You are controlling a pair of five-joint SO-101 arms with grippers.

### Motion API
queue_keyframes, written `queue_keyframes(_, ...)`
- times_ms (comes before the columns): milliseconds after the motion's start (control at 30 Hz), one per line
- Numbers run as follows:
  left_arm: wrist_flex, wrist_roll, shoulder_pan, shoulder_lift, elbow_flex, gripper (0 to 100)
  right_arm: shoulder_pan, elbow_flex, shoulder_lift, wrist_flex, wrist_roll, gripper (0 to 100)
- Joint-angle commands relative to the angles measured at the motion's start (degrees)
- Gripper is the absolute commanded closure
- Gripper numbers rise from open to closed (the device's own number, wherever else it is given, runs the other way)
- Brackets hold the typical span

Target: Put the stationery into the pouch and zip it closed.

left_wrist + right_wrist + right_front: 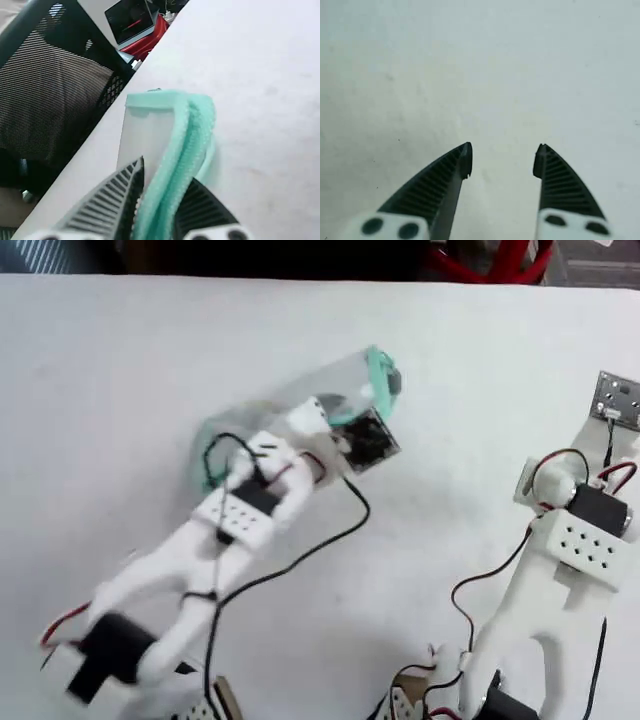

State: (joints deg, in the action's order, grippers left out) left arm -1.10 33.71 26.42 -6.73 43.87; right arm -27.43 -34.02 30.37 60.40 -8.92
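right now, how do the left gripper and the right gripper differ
The left gripper is shut on the green zipper edge of the pouch; the right gripper is open and holds nothing. The left gripper is at the pouch; the right gripper hangs above bare table. Both are black and ribbed.

Item count:
- 1 x pouch, translucent, green zip edge
- 2 x robot arm: left arm, right arm
- 2 x gripper: left gripper, right gripper
- 4 x fingers, ribbed black, 2 per gripper
- 1 x table, white
- 1 x mesh chair, black, beyond table edge
- 1 x dark screen, beyond table edge
- stationery inside pouch: quantity not determinable, contents blurred
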Motion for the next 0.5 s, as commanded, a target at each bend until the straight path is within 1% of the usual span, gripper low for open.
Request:
queue_keyframes(0, -7.1, -1.4, 1.7, 12.4, -6.1, 97, -0.4, -0.3, 1.8, -1.4, -0.4, 80.5)
queue_keyframes(67, -5.6, -1.8, 1.8, 16.7, -8.7, 93, -0.4, -0.4, 1.4, -1.4, -0.4, 80.5)
queue_keyframes(167, -0.5, -3.7, 3.3, 15.8, -9.3, 91, -0.4, -0.4, 1.4, -1.5, -0.4, 80.5)
queue_keyframes(267, 6.8, -10.4, 4.8, 10.2, -9.6, 87, -0.4, -0.4, 1.4, -1.5, -0.4, 80.5)
queue_keyframes(367, 10.9, -18.2, 4.9, 5.5, -10.5, 83, -0.4, -0.4, 1.4, -2.7, -0.4, 80.5)
queue_keyframes(467, 15.4, -21.6, 5.4, 4.4, -13.9, 83, -0.4, -0.4, 1.4, -2.8, -0.4, 80.5)
